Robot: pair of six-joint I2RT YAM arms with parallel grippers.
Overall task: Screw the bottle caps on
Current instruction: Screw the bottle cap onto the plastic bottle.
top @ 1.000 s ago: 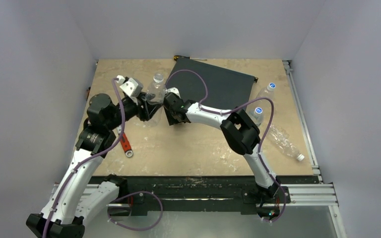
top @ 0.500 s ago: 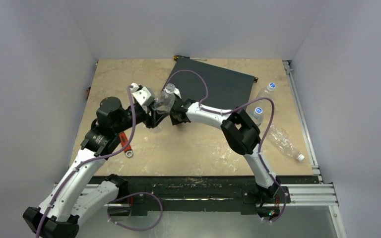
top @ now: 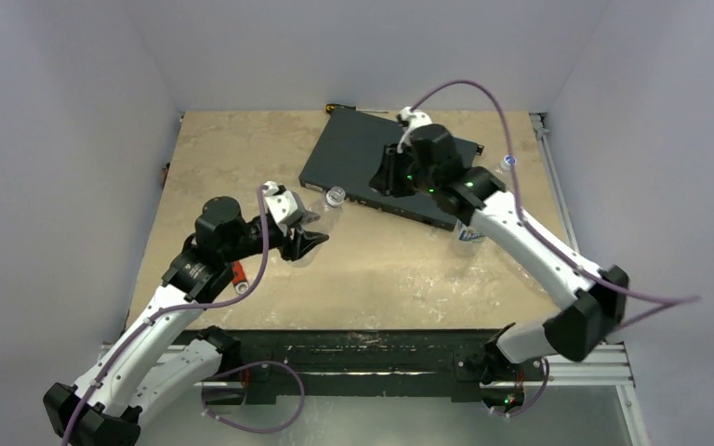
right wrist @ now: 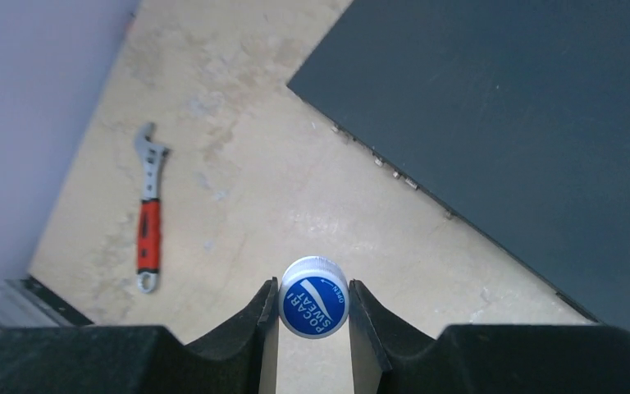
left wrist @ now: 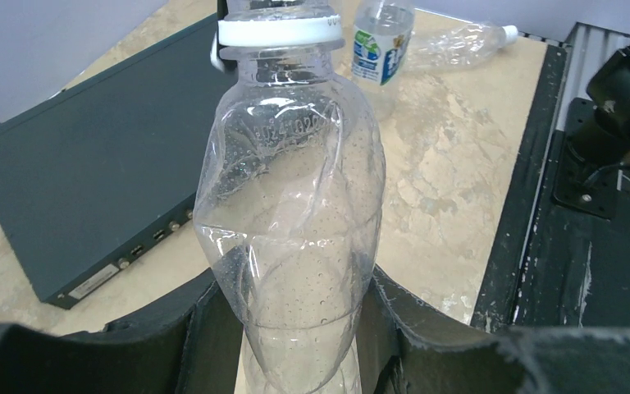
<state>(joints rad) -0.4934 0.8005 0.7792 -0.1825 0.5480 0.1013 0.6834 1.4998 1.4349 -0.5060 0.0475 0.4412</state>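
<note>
White arm links, black joints, purple cables, green lights; right hand black.

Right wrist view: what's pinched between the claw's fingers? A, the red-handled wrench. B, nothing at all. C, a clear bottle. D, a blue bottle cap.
D: the right claw is closed on a blue bottle cap, one finger on each side of it, while the wrench lies apart on the table.

Left gripper clamps half-closed; right gripper pinches tight, arm outstretched.
</note>
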